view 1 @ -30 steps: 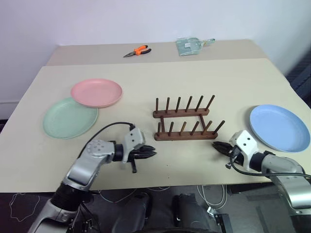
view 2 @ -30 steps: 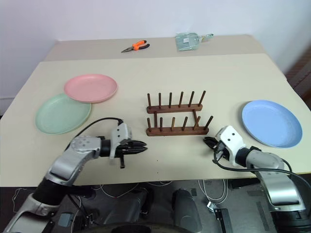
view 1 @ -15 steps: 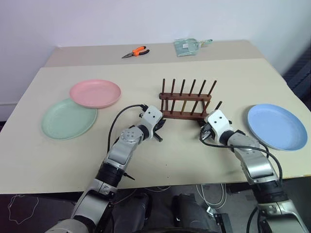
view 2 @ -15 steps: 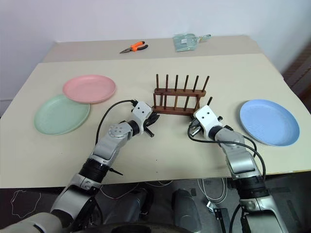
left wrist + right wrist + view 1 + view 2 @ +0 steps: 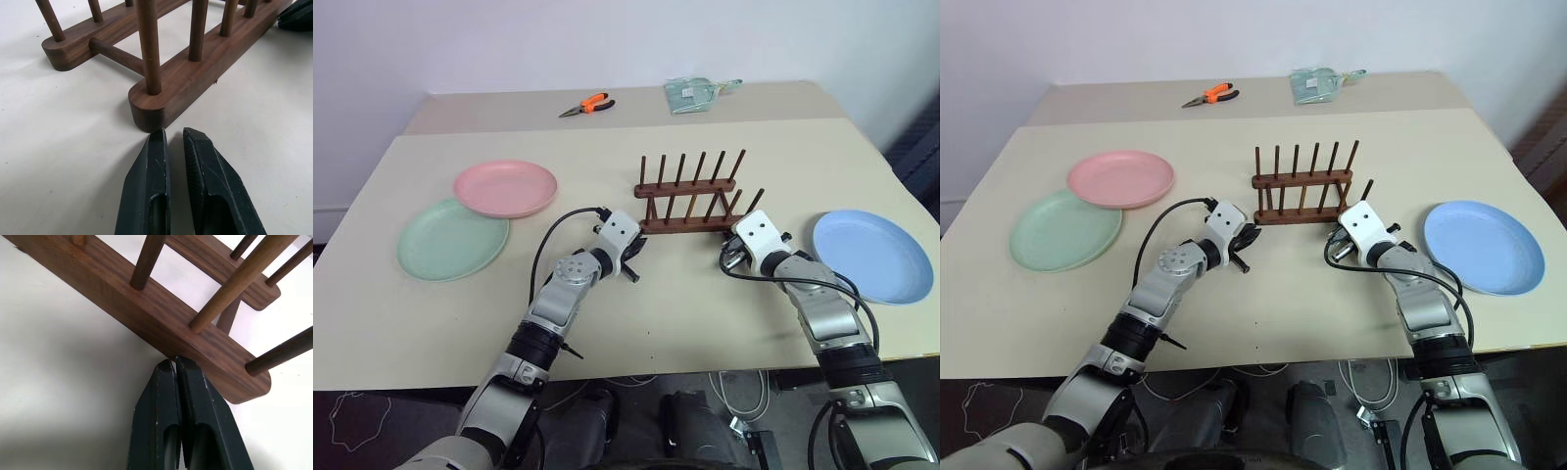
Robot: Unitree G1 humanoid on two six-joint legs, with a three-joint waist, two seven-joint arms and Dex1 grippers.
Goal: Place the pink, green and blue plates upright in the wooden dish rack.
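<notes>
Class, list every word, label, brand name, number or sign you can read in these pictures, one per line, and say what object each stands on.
No readable text anywhere in these views.
Clear packet at the far table edge: something pale shows inside, too small to read.
Pliers, plates, wooden dish rack, both grippers: no markings visible.

Bright, even room light is falling over the table (image 5: 431, 304), leaving only soft, faint shadows beneath the plates. Nothing is glaring. The head views are staying sharp edge to edge. In the wrist views, the rack (image 5: 195, 78) is casting a pale shadow, and its far pegs are blurring slightly.
</notes>
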